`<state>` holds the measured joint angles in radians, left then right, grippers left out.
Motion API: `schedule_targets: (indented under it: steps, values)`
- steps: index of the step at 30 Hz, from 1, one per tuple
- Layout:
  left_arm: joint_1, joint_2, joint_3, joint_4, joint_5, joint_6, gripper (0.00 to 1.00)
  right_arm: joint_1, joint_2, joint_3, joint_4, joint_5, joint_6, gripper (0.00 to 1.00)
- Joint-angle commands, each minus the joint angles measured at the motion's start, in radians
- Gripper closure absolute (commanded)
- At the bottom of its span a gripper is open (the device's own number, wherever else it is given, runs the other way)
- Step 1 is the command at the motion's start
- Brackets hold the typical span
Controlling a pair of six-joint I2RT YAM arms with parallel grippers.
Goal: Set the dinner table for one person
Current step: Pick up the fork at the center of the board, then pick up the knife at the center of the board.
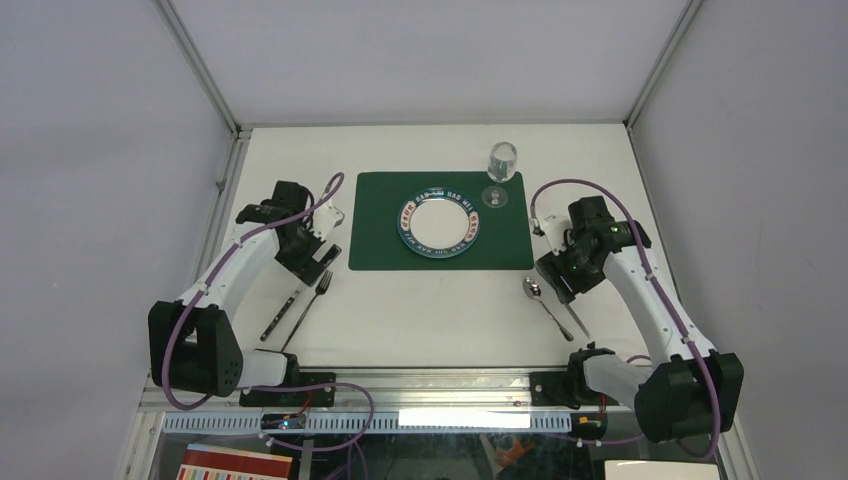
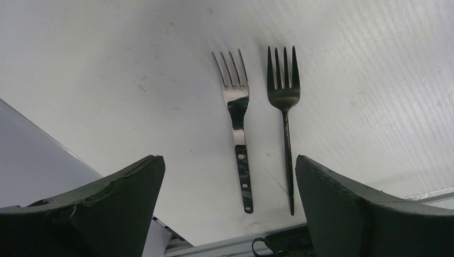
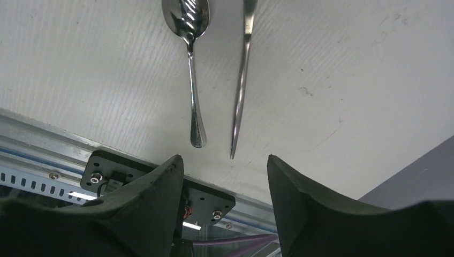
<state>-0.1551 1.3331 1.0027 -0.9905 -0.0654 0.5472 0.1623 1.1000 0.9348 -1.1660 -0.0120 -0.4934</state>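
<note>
Gaping wide left of the placemat (image 1: 370, 250), the left gripper (image 2: 229, 160) holds nothing; the right gripper (image 3: 224, 158), right of it, is part-open, empty. The dinner table (image 1: 450, 310) beneath looks rigid, slick, not for gripping

The white table (image 1: 440, 320) carried a dark green placemat (image 1: 372, 250) toward its far side; left of the mat a riveted fork (image 2: 239, 134) and a plain fork (image 2: 286, 101) lay side by side, close but apart, tines pointing to the far edge; right of the mat a spoon (image 3: 191, 80) lay beside a knife (image 3: 243, 80), nearly parallel, not touching.
</note>
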Motion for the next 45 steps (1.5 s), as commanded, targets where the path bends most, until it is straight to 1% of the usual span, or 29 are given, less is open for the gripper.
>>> schedule_targets:
  steps: [1,7,11,16,20,26,37,45]
  values:
    - [0.018,-0.055,-0.049,0.044,0.04,0.053,0.02,-0.016,0.021,-0.009,0.021,-0.071,-0.037,0.39]
    - [0.052,-0.072,-0.11,0.056,0.048,0.082,0.06,-0.033,0.035,-0.042,0.054,-0.085,-0.057,0.41]
    - [0.116,-0.077,-0.143,0.058,0.061,0.127,0.09,-0.047,0.042,-0.051,0.06,-0.103,-0.072,0.42]
    - [0.215,-0.081,-0.164,0.07,0.126,0.189,0.09,-0.066,0.048,-0.055,0.078,-0.126,-0.085,0.43]
    - [0.26,-0.085,-0.199,0.084,0.162,0.226,0.12,-0.08,0.055,-0.072,0.1,-0.136,-0.091,0.43]
    - [0.271,-0.136,-0.239,0.096,0.238,0.233,0.13,-0.093,0.066,-0.1,0.121,-0.156,-0.092,0.43]
    - [0.282,-0.159,-0.326,0.141,0.242,0.241,0.15,-0.105,0.079,-0.103,0.132,-0.18,-0.093,0.47]
    - [0.299,-0.169,-0.359,0.164,0.227,0.243,0.16,-0.109,0.107,-0.12,0.139,-0.19,-0.105,0.47]
